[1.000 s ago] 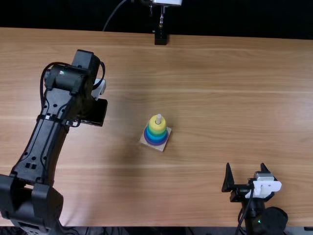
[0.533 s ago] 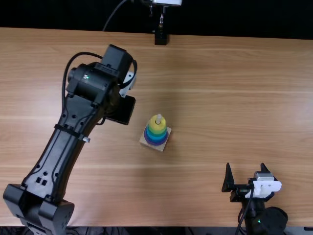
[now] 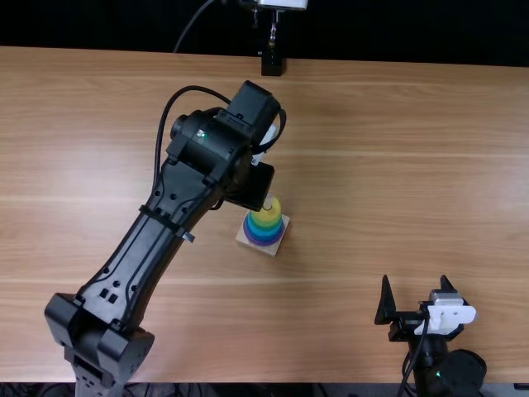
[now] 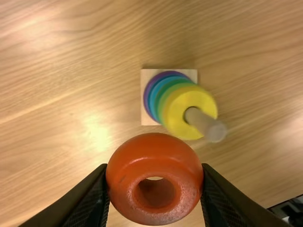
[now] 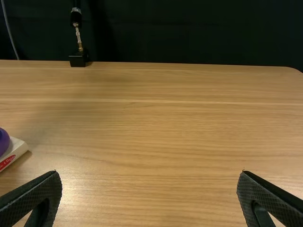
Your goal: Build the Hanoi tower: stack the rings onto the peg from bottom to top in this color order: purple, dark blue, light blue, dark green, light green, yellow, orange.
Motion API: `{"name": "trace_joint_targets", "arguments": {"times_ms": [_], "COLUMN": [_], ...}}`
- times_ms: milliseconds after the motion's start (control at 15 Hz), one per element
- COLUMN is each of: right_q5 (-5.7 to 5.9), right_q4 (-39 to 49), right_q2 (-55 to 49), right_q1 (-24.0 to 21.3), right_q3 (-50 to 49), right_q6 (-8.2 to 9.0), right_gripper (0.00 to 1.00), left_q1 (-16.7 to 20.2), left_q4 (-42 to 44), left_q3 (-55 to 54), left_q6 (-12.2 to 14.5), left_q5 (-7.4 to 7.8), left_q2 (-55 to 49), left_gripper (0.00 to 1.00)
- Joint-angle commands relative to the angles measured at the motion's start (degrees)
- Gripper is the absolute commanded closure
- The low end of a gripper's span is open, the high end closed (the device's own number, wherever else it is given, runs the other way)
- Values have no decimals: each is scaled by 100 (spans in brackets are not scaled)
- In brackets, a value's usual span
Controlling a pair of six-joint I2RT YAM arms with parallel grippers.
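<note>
Tower (image 3: 264, 231) is found on the desk (image 3: 397, 174), yellow ring (image 4: 174, 111) uppermost. By the left hand (image 3: 263, 149) the orange ring (image 4: 154, 153) is gripped, its height seeming hard to judge. The right hand (image 3: 417, 294) is spread wide, with nothing held.

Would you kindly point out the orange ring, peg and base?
Orange ring (image 4: 152, 158): left wrist view, rounded face.
Peg (image 4: 203, 123): left wrist view, exposed shaft.
Base (image 4: 147, 119): left wrist view, a bare corner.
</note>
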Motion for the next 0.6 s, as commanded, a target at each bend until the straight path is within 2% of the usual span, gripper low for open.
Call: {"name": "trace_joint_targets", "arguments": {"times_ms": [0,533], "right_q5": [10,10], "right_q4": [-401,-401], "right_q2": [-73,-73], "right_q1": [-78,-78], "right_q3": [-357,-357], "right_q6": [-6,-6], "right_gripper": [0,0], "left_q1": [-134,-398], "left_q4": [5,5], "left_q3": [277,427], "left_q6": [-188,-209], "left_q5": [53,53], "left_q2": [214,443], "left_gripper": [100,100]}}
